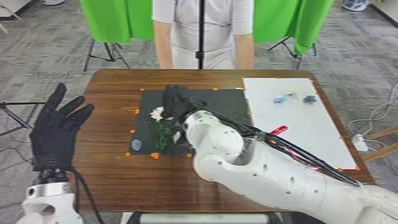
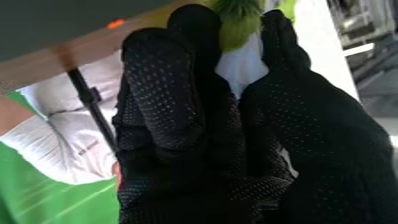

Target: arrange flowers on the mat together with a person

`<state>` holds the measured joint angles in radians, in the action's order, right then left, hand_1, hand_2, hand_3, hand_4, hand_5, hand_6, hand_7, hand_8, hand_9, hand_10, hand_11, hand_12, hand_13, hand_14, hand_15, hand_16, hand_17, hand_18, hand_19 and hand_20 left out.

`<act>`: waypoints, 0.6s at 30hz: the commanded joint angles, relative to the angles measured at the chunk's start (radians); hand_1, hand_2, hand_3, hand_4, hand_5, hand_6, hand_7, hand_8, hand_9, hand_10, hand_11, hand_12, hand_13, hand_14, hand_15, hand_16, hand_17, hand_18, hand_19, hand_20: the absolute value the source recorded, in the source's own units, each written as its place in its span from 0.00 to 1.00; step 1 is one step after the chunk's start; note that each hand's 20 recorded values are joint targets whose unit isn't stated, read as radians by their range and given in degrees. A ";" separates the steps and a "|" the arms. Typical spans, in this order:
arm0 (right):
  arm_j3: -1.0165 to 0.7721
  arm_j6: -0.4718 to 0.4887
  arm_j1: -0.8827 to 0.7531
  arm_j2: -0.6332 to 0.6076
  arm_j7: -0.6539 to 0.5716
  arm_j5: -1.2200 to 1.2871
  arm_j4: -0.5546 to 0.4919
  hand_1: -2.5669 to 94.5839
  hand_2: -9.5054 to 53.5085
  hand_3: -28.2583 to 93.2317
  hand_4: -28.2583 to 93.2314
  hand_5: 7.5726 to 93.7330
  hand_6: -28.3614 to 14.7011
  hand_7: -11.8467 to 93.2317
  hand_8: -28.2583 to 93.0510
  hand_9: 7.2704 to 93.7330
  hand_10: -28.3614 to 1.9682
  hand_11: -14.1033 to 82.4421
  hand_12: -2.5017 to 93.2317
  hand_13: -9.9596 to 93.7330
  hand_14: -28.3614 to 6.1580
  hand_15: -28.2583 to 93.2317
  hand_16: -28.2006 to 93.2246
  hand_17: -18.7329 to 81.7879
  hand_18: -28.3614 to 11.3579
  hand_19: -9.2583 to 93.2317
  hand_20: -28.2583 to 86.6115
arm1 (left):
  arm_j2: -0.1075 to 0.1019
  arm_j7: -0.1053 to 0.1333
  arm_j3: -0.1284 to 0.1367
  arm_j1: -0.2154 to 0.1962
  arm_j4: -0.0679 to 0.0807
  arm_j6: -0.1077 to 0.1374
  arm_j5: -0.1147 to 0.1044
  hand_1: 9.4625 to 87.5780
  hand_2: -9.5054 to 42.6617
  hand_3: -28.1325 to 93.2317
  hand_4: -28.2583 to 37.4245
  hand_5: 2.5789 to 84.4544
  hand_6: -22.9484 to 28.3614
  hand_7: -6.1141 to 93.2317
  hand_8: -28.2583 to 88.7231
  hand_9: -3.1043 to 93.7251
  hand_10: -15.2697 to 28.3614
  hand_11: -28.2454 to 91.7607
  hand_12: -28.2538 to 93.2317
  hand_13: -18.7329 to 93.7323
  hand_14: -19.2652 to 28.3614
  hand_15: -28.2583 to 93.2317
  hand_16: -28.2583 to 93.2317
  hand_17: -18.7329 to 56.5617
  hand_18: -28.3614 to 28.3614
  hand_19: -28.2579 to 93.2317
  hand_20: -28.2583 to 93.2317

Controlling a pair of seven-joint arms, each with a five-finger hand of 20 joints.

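White flowers (image 1: pixel 157 113) on mat (image 1: pixel 223 96), beside right hand (image 1: pixel 180 100)

Robot: White and Black

Right arm (image 1: pixel 266 175): rounded white shell, marked with small dark dots; black cables (image 1: pixel 295 151) ran along it. Left arm (image 1: pixel 46 207): white, with metallic collar (image 1: pixel 51 189). Left hand (image 1: pixel 53 140) and right hand (image 1: pixel 176 102): both wore black fabric; the latter's bore pale dots.

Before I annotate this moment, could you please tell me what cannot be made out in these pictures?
- Head view: the dark mat under the right hand, covered by hand and arm.
- Head view: the blue flowers' petals, too small.
- Right wrist view: the rest of the yellow-green plant, and any grip on it, behind the right hand.
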<state>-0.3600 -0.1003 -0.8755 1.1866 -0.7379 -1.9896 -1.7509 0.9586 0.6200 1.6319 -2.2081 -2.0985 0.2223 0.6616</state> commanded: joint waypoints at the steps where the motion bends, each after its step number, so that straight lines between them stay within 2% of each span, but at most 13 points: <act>1: 0.080 0.034 0.058 0.025 -0.044 -0.079 0.071 0.66 0.00 0.77 0.00 0.80 0.68 0.43 0.20 0.96 0.73 0.34 0.44 0.88 0.69 0.72 0.40 0.52 0.29 0.90 0.37 | -0.006 0.003 -0.016 0.016 0.012 -0.003 -0.013 0.15 0.33 0.83 0.02 0.32 0.53 0.18 0.17 0.38 0.73 0.42 0.33 0.41 0.87 0.57 0.19 0.17 0.95 0.72 0.27; 4: 0.094 0.056 0.061 0.030 -0.055 -0.104 0.085 0.65 0.00 0.77 0.00 0.80 0.69 0.41 0.20 0.95 0.72 0.38 0.41 0.87 0.68 0.73 0.39 0.51 0.28 0.90 0.38 | -0.004 0.003 -0.022 0.026 0.015 -0.006 -0.012 0.15 0.33 0.83 0.03 0.32 0.53 0.18 0.17 0.37 0.74 0.41 0.33 0.40 0.88 0.57 0.19 0.17 0.95 0.72 0.27; 8: 0.103 0.081 0.059 0.032 -0.064 -0.147 0.095 0.63 0.00 0.76 0.00 0.78 0.69 0.36 0.20 0.94 0.71 0.37 0.41 0.86 0.67 0.73 0.39 0.51 0.27 0.89 0.38 | -0.005 0.007 -0.027 0.033 0.017 -0.011 -0.017 0.15 0.33 0.83 0.03 0.32 0.52 0.18 0.17 0.37 0.74 0.41 0.34 0.39 0.89 0.57 0.19 0.17 0.95 0.72 0.27; 11: 0.106 0.109 0.059 0.031 -0.057 -0.166 0.098 0.59 0.00 0.76 0.00 0.76 0.67 0.33 0.20 0.93 0.69 0.39 0.38 0.86 0.65 0.72 0.38 0.50 0.25 0.89 0.39 | -0.017 0.017 -0.036 0.035 0.017 -0.001 -0.026 0.15 0.33 0.83 0.04 0.32 0.52 0.18 0.18 0.36 0.74 0.40 0.34 0.38 0.89 0.57 0.19 0.16 0.94 0.72 0.27; 12: 0.106 0.117 0.059 0.032 -0.053 -0.167 0.100 0.58 0.00 0.76 0.01 0.76 0.66 0.32 0.20 0.92 0.68 0.40 0.36 0.86 0.65 0.72 0.38 0.50 0.25 0.88 0.39 | -0.016 0.016 -0.035 0.034 0.017 -0.001 -0.026 0.15 0.33 0.83 0.04 0.32 0.52 0.18 0.18 0.36 0.73 0.40 0.34 0.38 0.89 0.57 0.19 0.16 0.94 0.71 0.27; 14: 0.108 0.133 0.056 0.034 -0.056 -0.172 0.102 0.56 0.00 0.77 0.01 0.75 0.66 0.31 0.20 0.92 0.66 0.41 0.35 0.86 0.64 0.72 0.38 0.50 0.25 0.88 0.39 | -0.028 0.025 -0.041 0.036 0.018 0.004 -0.037 0.15 0.33 0.83 0.05 0.31 0.52 0.18 0.18 0.35 0.73 0.39 0.34 0.38 0.89 0.56 0.19 0.16 0.94 0.71 0.26; 18: 0.131 0.155 0.060 0.038 -0.060 -0.229 0.113 0.52 0.00 0.79 0.01 0.73 0.65 0.29 0.21 0.90 0.62 0.45 0.30 0.86 0.63 0.71 0.39 0.50 0.23 0.88 0.39 | -0.019 0.017 -0.040 0.041 0.019 -0.002 -0.028 0.15 0.32 0.83 0.05 0.31 0.51 0.18 0.18 0.35 0.73 0.39 0.34 0.37 0.89 0.56 0.19 0.16 0.94 0.71 0.26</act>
<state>-0.2542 0.0227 -0.8227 1.2099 -0.7960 -2.1426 -1.6525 0.9410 0.6349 1.5960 -2.1683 -2.0863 0.2216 0.6449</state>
